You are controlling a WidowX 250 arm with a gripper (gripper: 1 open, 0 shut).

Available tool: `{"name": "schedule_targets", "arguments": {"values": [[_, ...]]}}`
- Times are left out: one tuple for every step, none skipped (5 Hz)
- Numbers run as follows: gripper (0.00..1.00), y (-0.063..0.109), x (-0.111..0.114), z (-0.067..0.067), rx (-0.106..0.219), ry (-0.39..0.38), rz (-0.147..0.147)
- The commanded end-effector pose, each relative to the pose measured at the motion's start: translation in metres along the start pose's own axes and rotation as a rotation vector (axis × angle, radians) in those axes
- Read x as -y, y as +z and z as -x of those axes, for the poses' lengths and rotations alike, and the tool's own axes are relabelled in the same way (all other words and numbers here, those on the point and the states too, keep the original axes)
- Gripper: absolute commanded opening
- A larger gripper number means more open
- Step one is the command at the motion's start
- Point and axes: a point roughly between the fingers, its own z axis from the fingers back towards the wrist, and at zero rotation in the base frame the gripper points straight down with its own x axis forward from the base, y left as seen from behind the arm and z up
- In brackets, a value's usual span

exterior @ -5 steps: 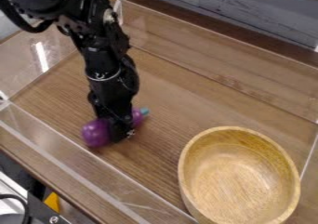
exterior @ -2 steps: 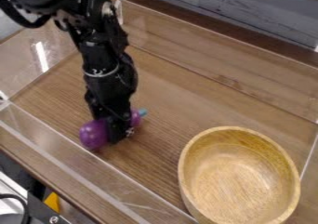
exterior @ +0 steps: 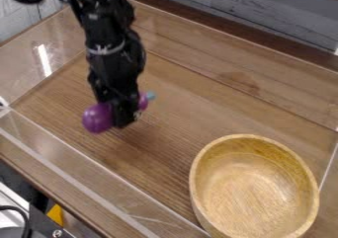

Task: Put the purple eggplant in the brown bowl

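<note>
**Eggplant Held Above Wooden Tabletop**

A wooden table (exterior: pixel 199 94) fills the scene. The brown bowl (exterior: pixel 255 193) sits at five o'clock. At nine o'clock, the gripper (exterior: pixel 117 114) has its fingers clamped on the purple eggplant (exterior: pixel 97 119).

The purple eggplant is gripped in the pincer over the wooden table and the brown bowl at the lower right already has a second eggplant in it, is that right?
Not quite. The brown bowl is empty; the camera view shows only bare wood grain inside it. The rest stands: the pincer is shut on the purple eggplant over the wooden table, and the bowl sits at the lower right.
</note>
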Motion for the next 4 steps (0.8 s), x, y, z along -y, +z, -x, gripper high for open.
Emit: {"name": "schedule_targets", "arguments": {"values": [[0.0,0.034,-0.019,-0.012,0.063,-0.002,-0.067],[0.0,0.049,-0.045,-0.02,0.071,0.041,-0.118],[0.0,0.043,-0.073,-0.024,0.078,0.019,-0.15],[0.0,0.038,-0.084,-0.031,0.094,-0.024,-0.166]]}}
